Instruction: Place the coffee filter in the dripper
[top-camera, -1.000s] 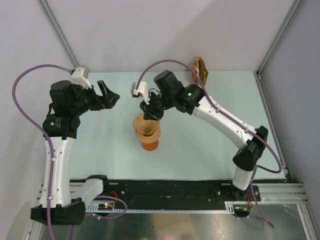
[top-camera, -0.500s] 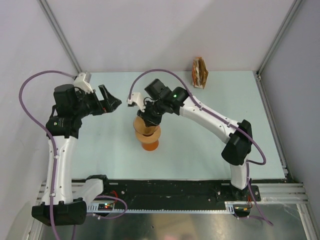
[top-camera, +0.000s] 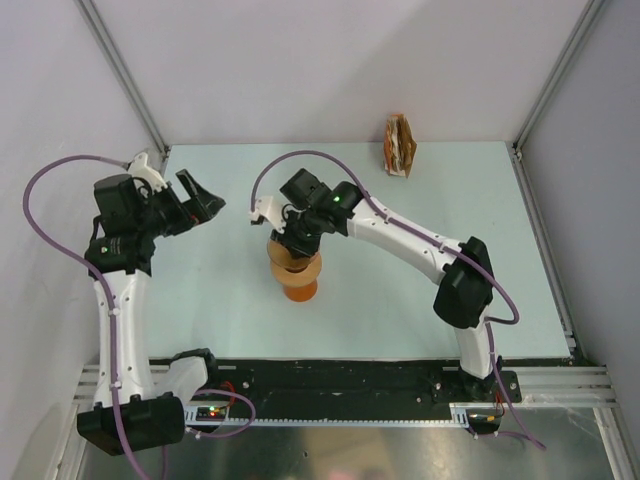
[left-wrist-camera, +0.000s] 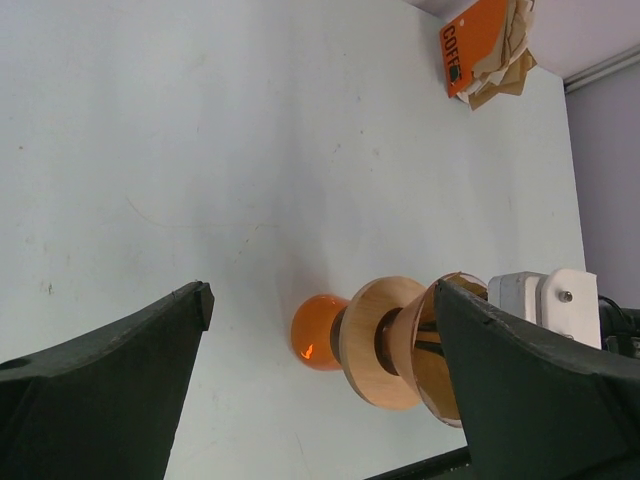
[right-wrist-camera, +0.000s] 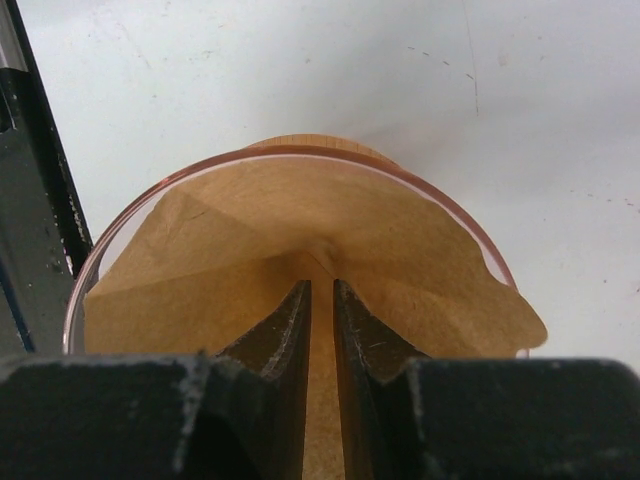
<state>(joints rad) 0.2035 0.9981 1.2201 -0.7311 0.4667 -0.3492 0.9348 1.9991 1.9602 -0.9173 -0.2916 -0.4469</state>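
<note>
Right wrist | right gripper (right-wrist-camera: 320, 286) near-closed, tips inside coffee filter (right-wrist-camera: 400, 250) seated in dripper (right-wrist-camera: 118, 225) | light, floppy, tearable; pinch rim fold

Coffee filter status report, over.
Left pincer open, empty. Right pincer nearly closed, tips inside coffee filter, grip unclear. Filter seated in dripper. Nothing blocking.

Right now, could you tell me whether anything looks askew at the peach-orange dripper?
Yes: the creased tan paper coffee filter sits unevenly in the translucent peach-orange cone dripper. In the right wrist view one corner pokes out over the rim on the right, while the left edge lies below it.
</note>
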